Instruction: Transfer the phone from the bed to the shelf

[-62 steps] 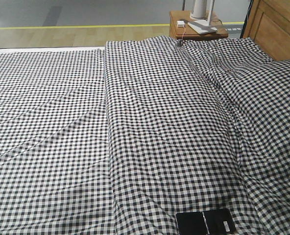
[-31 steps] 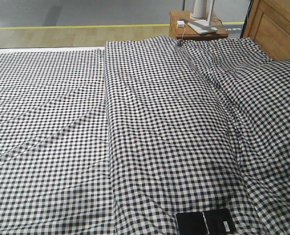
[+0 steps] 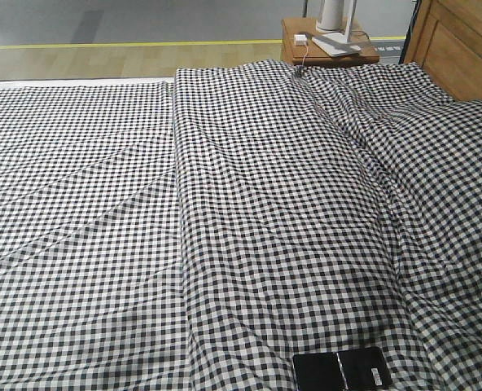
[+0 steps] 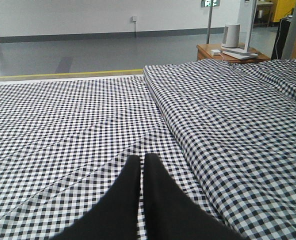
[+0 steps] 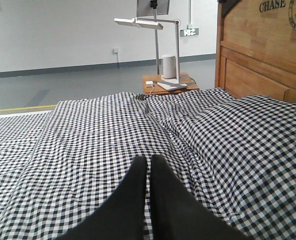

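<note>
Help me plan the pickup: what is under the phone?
The phone lies flat on the bed, directly on its checked cover. Nothing else shows between them. The phone's underside, and whatever lies beneath that cover, is hidden.

I have open air over the whole bed (image 3: 78, 204), and its left half lies flat and low. A raised fold (image 3: 181, 212) of the cover runs down the middle, the headboard (image 3: 461, 49) walls off the right side, and the nightstand (image 3: 291, 50) with its lamp (image 5: 138, 22) crowds the far corner.
</note>
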